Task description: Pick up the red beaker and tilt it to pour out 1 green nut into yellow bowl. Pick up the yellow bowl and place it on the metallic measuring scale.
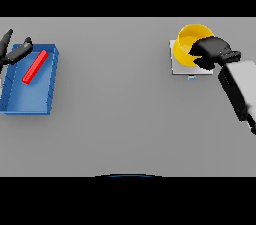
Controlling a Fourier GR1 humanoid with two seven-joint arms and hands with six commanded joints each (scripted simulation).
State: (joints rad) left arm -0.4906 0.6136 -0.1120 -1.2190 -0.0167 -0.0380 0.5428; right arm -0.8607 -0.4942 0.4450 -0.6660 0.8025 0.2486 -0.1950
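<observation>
Found the yellow bowl (191, 44) at about two o'clock on the counter (120, 119), sitting on the metallic measuring scale (181, 66) — so judged the last step all but done. Saw the right hand (212, 51) against the bowl's three-o'clock rim, dark fingers curled round the wall; counted it as gripping, not released. Could not make out any green nut inside the bowl, the interior being partly covered by the hand. Over at ten o'clock, noted a blue tray (30, 101) with a red beaker (35, 66) lying tilted in it, well apart from the bowl. Spotted the left hand (12, 51) at the tray's far corner, fingers spread and straight, holding nothing. Reckoned only the letting-go and withdrawal left — pouring judged over, though unconfirmed here.
</observation>
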